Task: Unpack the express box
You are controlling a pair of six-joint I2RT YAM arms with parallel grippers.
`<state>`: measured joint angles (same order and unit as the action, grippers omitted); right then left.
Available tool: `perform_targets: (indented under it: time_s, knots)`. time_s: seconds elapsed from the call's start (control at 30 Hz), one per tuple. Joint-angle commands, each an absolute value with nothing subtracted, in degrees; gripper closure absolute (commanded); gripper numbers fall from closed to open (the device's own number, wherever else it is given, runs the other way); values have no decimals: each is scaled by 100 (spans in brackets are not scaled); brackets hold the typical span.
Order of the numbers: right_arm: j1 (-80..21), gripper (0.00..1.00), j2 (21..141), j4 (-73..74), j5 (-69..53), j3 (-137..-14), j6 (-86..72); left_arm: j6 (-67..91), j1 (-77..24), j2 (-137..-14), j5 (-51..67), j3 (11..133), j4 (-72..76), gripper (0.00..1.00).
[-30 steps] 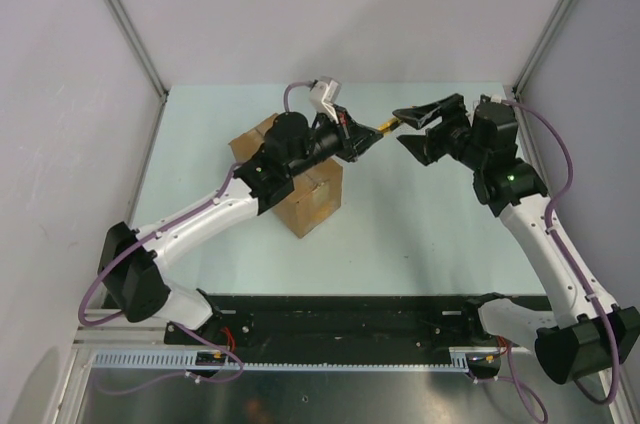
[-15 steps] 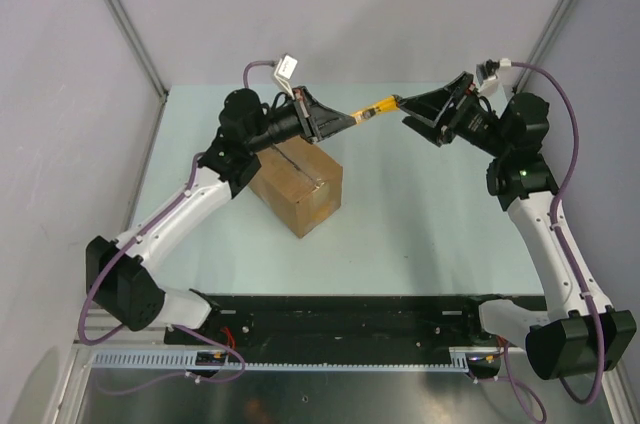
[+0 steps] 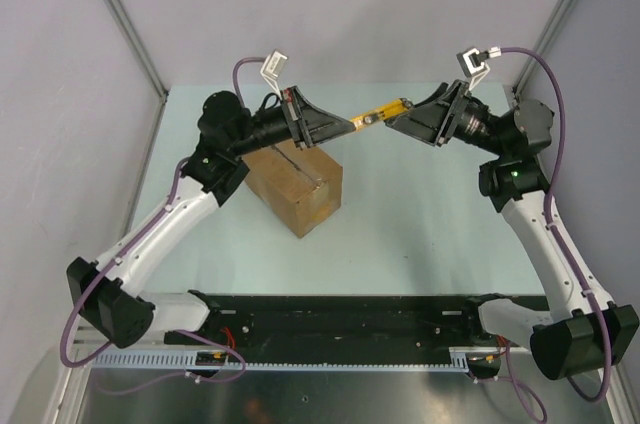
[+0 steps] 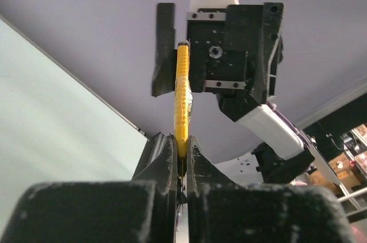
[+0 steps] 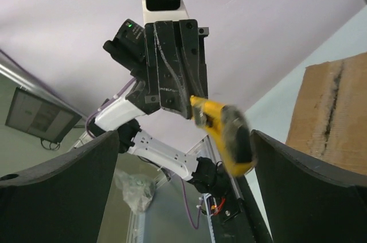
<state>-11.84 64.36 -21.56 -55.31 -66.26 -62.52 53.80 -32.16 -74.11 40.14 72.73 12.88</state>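
Overhead view: the box (image 3: 295, 179) sits on the table (image 3: 430, 234) left of centre, seam up, while the left gripper (image 3: 352, 124) above its far edge pinches a yellow knife (image 3: 380, 112). Left wrist view: the knife's far end lies just beside one finger of the right gripper (image 4: 215, 51). Right wrist view: that gripper stands spread wide around the knife, with the box at the right edge.

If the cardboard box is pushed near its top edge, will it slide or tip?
The express box sits flat on the table on a broad base, so it would probably slide rather than tip. Nothing visibly braces it, so it may also swivel. Its closed corrugated flaps might give along the seam.
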Motion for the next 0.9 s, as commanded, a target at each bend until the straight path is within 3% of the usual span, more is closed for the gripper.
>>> perform_targets:
  time_s: [0.0,0.2,0.5,0.87]
  knots:
    - [-1301,0,6451,-2742,-5687,-6803,-6354,5133,-3436,-7093,4017,7462,1547,100]
    - [-1511,2,6416,-2997,-5450,-6803,-6617,5352,-3559,-7303,3973,7444,1617,100]
    - [-1890,12,6521,-3182,-5300,-6803,-7023,5511,-3735,-7392,3278,7251,1951,100]
    - [-1898,39,6495,-3023,-5080,-6794,-6891,5616,-3735,-7304,3217,6943,2013,100]
